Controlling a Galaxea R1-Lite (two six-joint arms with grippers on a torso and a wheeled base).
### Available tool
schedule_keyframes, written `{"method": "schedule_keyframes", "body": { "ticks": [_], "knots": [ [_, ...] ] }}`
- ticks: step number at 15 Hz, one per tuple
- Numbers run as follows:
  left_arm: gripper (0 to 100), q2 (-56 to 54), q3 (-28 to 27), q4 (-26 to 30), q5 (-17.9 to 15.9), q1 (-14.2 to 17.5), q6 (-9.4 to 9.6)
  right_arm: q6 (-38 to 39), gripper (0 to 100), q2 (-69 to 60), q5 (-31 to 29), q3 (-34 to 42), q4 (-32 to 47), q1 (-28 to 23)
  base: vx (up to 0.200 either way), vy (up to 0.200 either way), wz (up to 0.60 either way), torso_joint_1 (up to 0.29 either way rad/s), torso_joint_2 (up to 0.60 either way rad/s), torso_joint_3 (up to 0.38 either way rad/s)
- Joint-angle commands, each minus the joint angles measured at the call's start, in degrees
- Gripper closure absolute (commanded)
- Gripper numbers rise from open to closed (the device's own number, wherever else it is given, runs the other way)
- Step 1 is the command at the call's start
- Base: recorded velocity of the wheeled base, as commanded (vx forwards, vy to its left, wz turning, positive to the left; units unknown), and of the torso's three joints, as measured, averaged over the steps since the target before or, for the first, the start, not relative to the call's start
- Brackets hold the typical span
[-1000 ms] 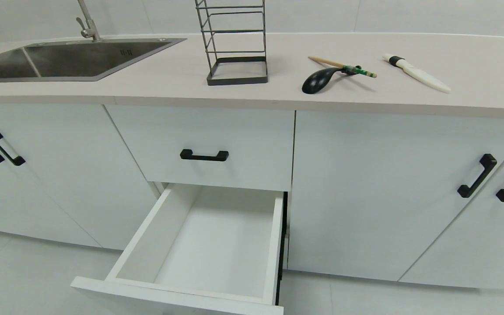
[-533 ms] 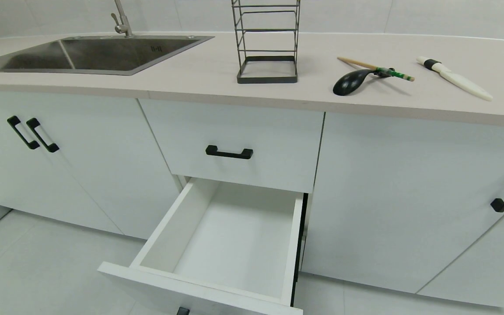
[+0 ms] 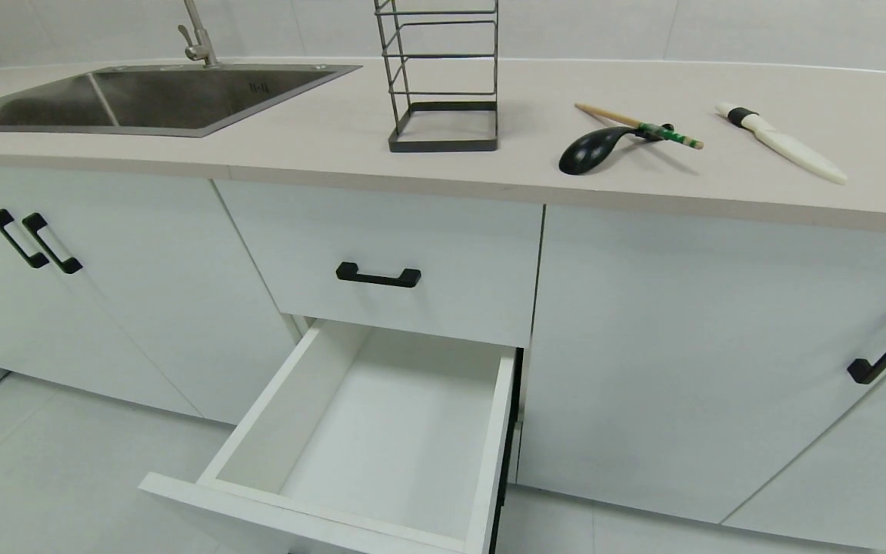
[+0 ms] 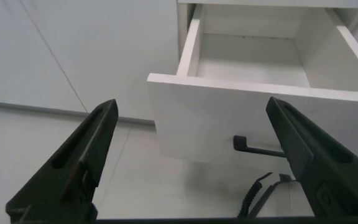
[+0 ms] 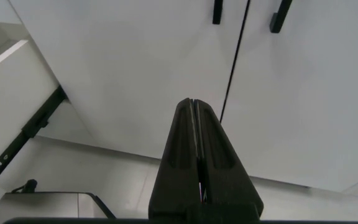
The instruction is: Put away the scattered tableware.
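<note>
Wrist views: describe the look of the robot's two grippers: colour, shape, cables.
Left gripper: two long matte black fingers, tapering, each with a recessed slot; a coiled black cable beside it. Right gripper: also black, its fingers forming a smooth tapered wedge with a thin seam.

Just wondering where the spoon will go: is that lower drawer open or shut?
Open. The lower drawer is pulled well out, its white inside showing; the upper drawer sits flush and shut.
</note>
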Motion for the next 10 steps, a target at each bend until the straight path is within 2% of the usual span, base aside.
{"method": "schedule_keyframes", "body": {
  "ticks": [1,6,10],
  "knots": [
    [0,0.0,0.01,-0.02,-0.03,-0.04,0.0,-0.04,100,0.0,0.02,0.0,0.0,0.0,0.0,0.0,0.0,0.0,0.0,0.0],
    [0,0.0,0.01,-0.02,0.14,-0.04,-0.62,-0.04,100,0.0,-0.07,0.0,0.0,0.0,0.2,0.0,0.0,0.003,0.0,0.002],
    [0,0.0,0.01,-0.02,0.14,-0.04,-0.62,-0.04,100,0.0,-0.07,0.0,0.0,0.0,0.0,0.0,0.0,0.0,0.0,0.0]
  ]
}}
